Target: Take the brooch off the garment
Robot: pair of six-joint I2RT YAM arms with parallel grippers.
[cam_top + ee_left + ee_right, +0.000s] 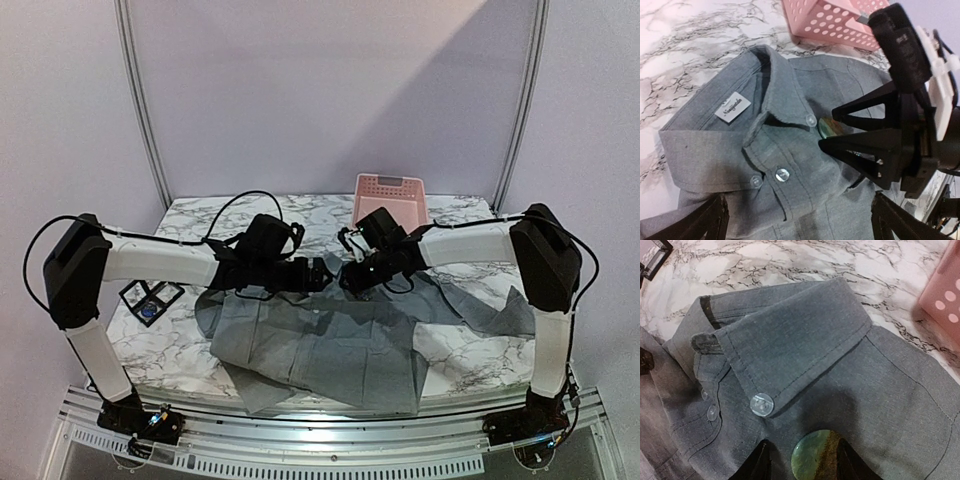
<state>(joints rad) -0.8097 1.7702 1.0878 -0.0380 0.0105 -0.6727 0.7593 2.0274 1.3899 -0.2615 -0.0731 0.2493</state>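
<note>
the grey garment (330,345) lies spread on the marble worktop (170,345), with its collar toward 12 o'clock. the round green brooch (815,455) sits on the cloth just under the collar, at 4 o'clock from a clear button (761,405). the right gripper (807,461) has its jaws partly open, one on each side of the brooch. the left gripper (797,225) hangs over the shirt front, jaws wide. a pink basket (390,195) stands at 12 o'clock.
</note>
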